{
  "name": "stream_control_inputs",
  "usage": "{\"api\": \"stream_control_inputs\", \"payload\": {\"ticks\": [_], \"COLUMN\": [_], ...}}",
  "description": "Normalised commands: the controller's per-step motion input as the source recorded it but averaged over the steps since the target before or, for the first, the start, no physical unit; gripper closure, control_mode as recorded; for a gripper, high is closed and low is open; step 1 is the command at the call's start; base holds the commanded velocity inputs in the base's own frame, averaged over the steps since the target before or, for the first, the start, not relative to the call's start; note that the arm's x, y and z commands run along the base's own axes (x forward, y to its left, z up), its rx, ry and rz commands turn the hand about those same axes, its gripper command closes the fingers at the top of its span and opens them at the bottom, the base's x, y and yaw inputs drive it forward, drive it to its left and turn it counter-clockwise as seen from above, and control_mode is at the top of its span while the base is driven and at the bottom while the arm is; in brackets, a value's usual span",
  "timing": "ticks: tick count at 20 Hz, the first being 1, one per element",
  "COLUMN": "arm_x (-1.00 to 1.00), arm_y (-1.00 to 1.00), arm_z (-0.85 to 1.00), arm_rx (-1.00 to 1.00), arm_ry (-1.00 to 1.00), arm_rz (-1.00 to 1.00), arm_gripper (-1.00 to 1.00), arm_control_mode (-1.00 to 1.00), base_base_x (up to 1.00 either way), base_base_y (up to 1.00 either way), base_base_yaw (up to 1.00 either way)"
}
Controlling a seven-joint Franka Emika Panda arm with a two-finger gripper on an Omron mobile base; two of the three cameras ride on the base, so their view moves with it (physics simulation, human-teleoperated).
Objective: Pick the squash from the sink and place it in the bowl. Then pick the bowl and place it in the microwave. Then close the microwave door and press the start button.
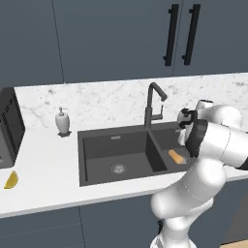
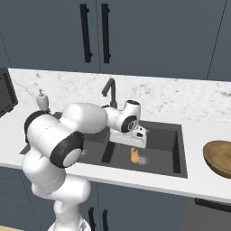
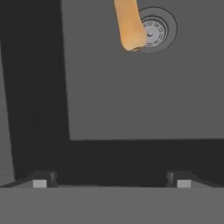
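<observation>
The end effector [image 2: 135, 140] hangs over the right basin of the dark grey matte double-basin sink [image 2: 177, 155], its two fingers spread wide with nothing between them. In the hand view the dark fingertips [image 3: 40, 180] stand well apart at the bottom, looking down at the basin floor.

The small, stubby orange-yellow squash [image 3: 129, 25] lies on that floor, one end touching the rim of the round steel drain [image 3: 156, 29]. In the right base view the squash [image 2: 134, 155] sits just below the end effector, beside the drain; in the left base view the squash [image 1: 176, 156] shows in the right basin, next to the white arm.

Further out, the dark angular faucet [image 1: 153, 104] rises from the sink's back edge, and a white soap dispenser [image 1: 62, 121] stands on the desk near the sink's back left corner. A yellow crescent-shaped wedge [image 1: 11, 179] lies toward the left front of the desk. The wide, shallow light brown wooden bowl [image 2: 219, 158] rests on the desk to the right of the sink, well apart from the squash.

The step in hand appears to be the first one: reaching for the squash. Judging from the hand view, the squash is off-centre, toward the top, so the next move likely calls for shifting the end effector over it, lowering it until the fingers straddle the narrow body, and then closing.
</observation>
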Motion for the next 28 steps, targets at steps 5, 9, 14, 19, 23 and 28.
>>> {"api": "stream_control_inputs", "payload": {"ticks": [5,9,14,19,23,28], "arm_x": [0.68,0.66,0.65,0.56,0.53,0.45], "arm_y": [-0.04,-0.03,-0.12,-0.15,-0.03,0.0], "arm_z": [-0.66,-0.53,-0.52,-0.49,-0.49,-0.58], "arm_rx": [0.06,0.06,0.03,0.0,0.0,0.0], "arm_ry": [0.0,0.0,0.0,0.0,0.0,0.0], "arm_rz": [0.0,0.0,0.03,0.03,0.0,0.0], "arm_gripper": [-1.0,-1.0,-1.0,-1.0,-1.0,-1.0], "arm_control_mode": [-1.0,-1.0,-1.0,-1.0,-1.0,-1.0], "base_base_x": [0.0,0.0,0.0,0.0,0.0,0.0], "base_base_y": [0.0,0.0,0.0,0.0,0.0,0.0], "base_base_yaw": [0.0,0.0,0.0,0.0,0.0,0.0]}}
